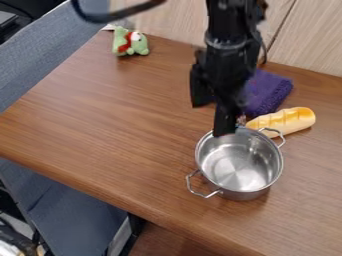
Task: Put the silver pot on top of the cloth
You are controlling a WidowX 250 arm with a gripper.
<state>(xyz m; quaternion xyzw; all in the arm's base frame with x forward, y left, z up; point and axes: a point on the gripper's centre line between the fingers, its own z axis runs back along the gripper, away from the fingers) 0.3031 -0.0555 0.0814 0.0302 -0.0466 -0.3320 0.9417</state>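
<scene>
I judge this the grasp: pot (242,167) just under my hand (232,126) — open, not clamped — so secure it, then lift toward the cloth (270,92) behind the hand.

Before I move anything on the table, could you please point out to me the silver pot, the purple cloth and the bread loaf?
Silver pot (238,169): camera view, on its inside bottom.
Purple cloth (270,91): camera view, on its upper face.
Bread loaf (286,120): camera view, on its scored top.
</scene>
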